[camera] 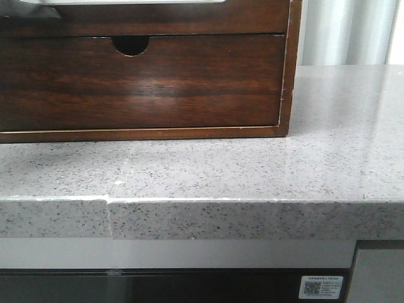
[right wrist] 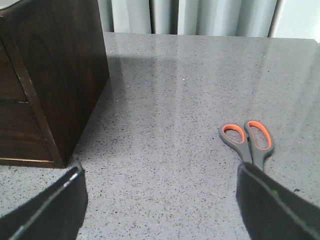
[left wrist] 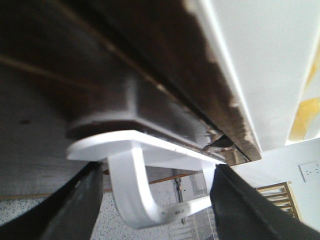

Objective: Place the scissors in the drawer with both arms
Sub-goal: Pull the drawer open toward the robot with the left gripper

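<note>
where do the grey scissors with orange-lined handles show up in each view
Front view: not in the picture.
Left wrist view: not in the picture; the left gripper stands at a white handle under dark wood.
Right wrist view: grey scissors with orange-lined handles lie flat on the speckled grey stone countertop, handles away from the right gripper.
Shared landmark: the dark-brown wooden drawer cabinet.

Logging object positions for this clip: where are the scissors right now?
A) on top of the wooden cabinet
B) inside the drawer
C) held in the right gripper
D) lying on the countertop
D: the right wrist view shows the scissors flat on the grey countertop, beyond the open right gripper.
</note>
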Tool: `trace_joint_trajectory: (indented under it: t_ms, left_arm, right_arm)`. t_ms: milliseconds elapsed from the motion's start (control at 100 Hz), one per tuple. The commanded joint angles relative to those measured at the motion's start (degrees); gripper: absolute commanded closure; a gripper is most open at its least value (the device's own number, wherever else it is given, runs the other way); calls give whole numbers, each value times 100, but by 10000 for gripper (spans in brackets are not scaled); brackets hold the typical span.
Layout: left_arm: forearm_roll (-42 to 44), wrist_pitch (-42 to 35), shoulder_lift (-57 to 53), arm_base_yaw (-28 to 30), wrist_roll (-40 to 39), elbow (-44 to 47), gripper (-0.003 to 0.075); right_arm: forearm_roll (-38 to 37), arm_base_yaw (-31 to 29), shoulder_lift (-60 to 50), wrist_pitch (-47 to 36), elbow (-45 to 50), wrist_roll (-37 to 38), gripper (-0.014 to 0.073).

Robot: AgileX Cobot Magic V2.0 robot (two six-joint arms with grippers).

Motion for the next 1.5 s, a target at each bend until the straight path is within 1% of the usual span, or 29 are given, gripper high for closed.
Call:
trace_joint_trajectory:
  t_ms: [0,180,280,440,530,710,800,980,1210,1350,1490]
  left_arm:
    - [-532,312,-25,-23,28,-196,337]
    - [-532,504,74,-23,28,-196,481]
    - [-532,548,74,-23,28,-196,546]
    - [-532,621,74,-23,32,-196,615]
    - [-491,808,74,-1,46,-196,643]
    - [-312,1640,-54,210,300,-133,681]
    - [-298,1808,-280,332,336,58,700]
    - [-215,1804,-1052,342,345,751,733]
    - [-128,1771,-2226,342,350,1591,734]
    - [-103,1646,-2834,342,350,1838,734]
    - [34,1365,-3111,342,350,1838,718]
  right_arm:
    - [-38,1,82,-454,-157,-10,45]
    - [-38,1,82,-454,-157,-10,45]
    - [-38,1,82,-454,-157,-10,45]
    - [-38,1,82,-454,-157,-10,45]
    - [-38,1,82,-454,-157,-10,45]
    - [-38,1,82,-454,-157,-10,45]
    - [-38,1,82,-454,-157,-10,45]
    - [-38,1,82,-454,-157,-10,45]
    - [-38,1,82,-454,-157,-10,45]
    - [-38,1,82,-444,-157,-10,45]
    - [-38,1,82,-444,-157,-10,45]
